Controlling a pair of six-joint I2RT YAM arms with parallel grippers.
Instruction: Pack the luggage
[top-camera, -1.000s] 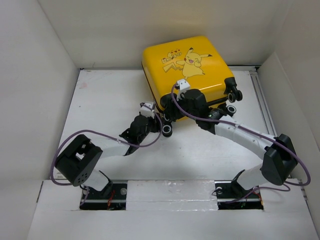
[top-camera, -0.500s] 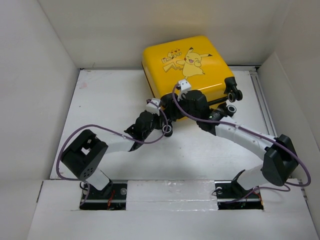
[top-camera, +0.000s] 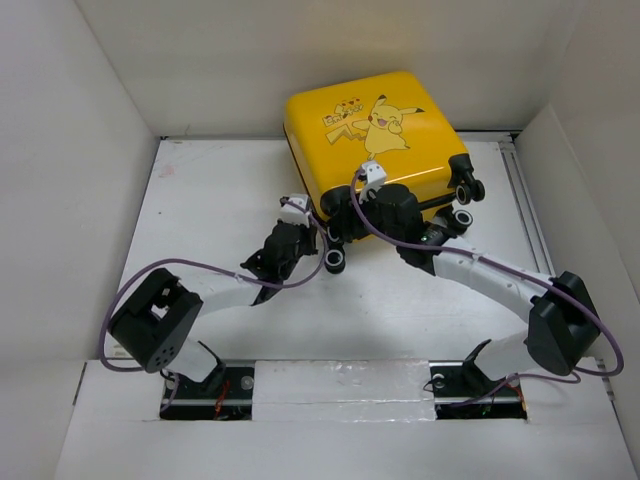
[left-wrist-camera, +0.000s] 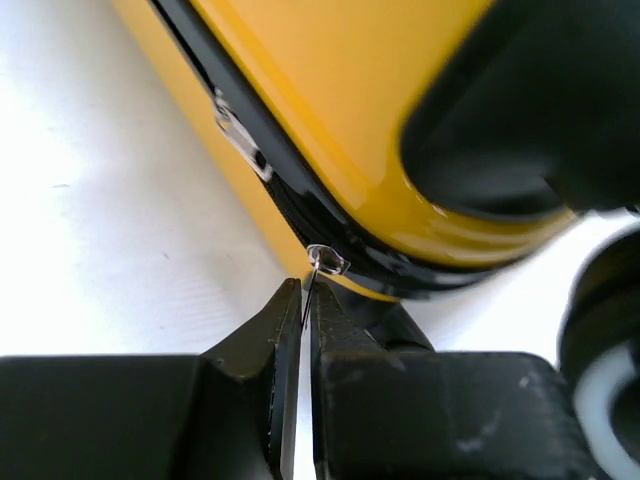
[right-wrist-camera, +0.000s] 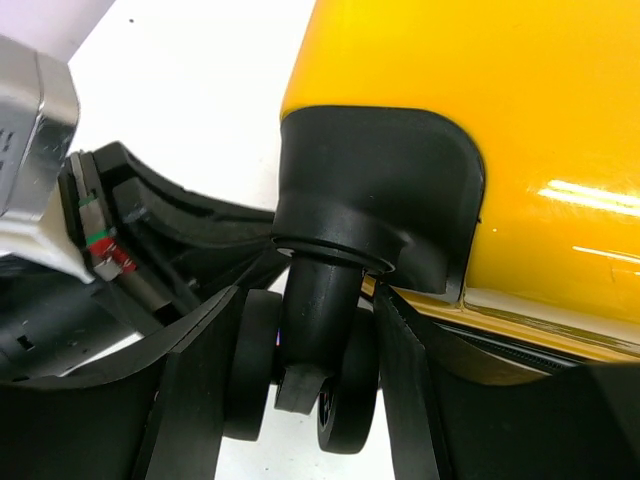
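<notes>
The luggage (top-camera: 375, 125) is a yellow hard-shell suitcase lying shut at the back of the table, cartoon side up. Its black zipper trim (left-wrist-camera: 250, 160) runs along the near edge. My left gripper (top-camera: 316, 236) is at the near left corner, and in the left wrist view the left gripper (left-wrist-camera: 305, 292) is shut on a thin zipper pull (left-wrist-camera: 327, 262) with a clear tab. My right gripper (right-wrist-camera: 300, 385) reaches in from the right and is shut on a black twin caster wheel (right-wrist-camera: 345, 395) under the same corner, one finger on each side.
White walls close in the table on the left, back and right. A rail (top-camera: 527, 205) runs along the right side. Other suitcase wheels (top-camera: 468, 190) stick out at the right corner, and one wheel (top-camera: 335, 261) rests on the table between the arms.
The left gripper's jaws have closed on the zipper pull. The left wrist pushed toward the suitcase corner, then drew back a little to the left. The right arm has held its place.
</notes>
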